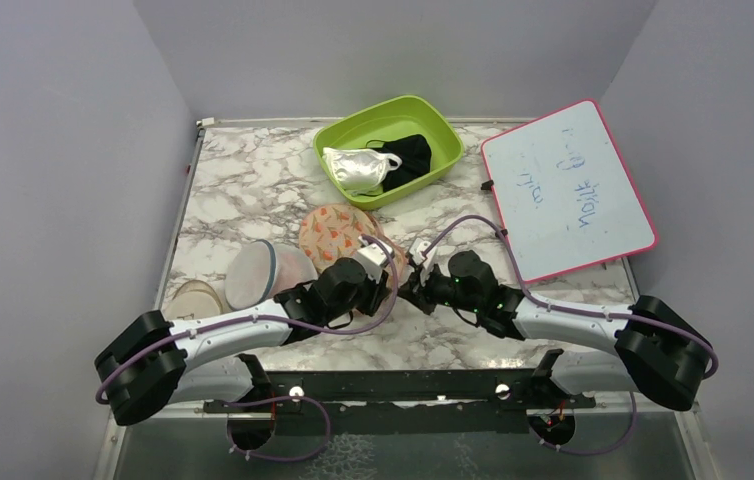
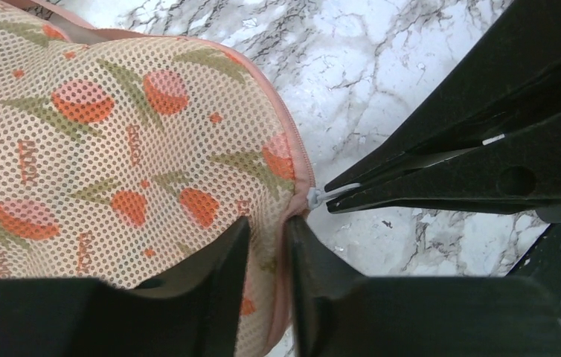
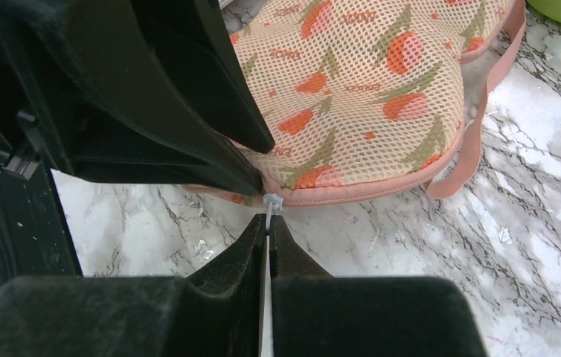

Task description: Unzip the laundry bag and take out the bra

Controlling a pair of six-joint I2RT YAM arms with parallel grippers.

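Note:
The laundry bag [image 1: 336, 232] lies flat in the middle of the table, peach mesh with red-orange flowers and pink edging; it also shows in the left wrist view [image 2: 114, 141] and the right wrist view [image 3: 367, 82]. My left gripper [image 2: 266, 234] is closing on the bag's pink edge beside the zipper. My right gripper [image 3: 268, 223] is shut on the white zipper pull [image 3: 271, 201], also seen in the left wrist view [image 2: 318, 195]. The zipper looks closed. The bra is hidden.
A green bin [image 1: 433, 125] at the back holds a shiny white garment [image 1: 358, 168] and a black cloth [image 1: 411, 155]. A whitish mesh dome [image 1: 253, 275] and a round tan object [image 1: 196, 298] sit at the left. A pink-framed whiteboard [image 1: 565, 188] lies at the right.

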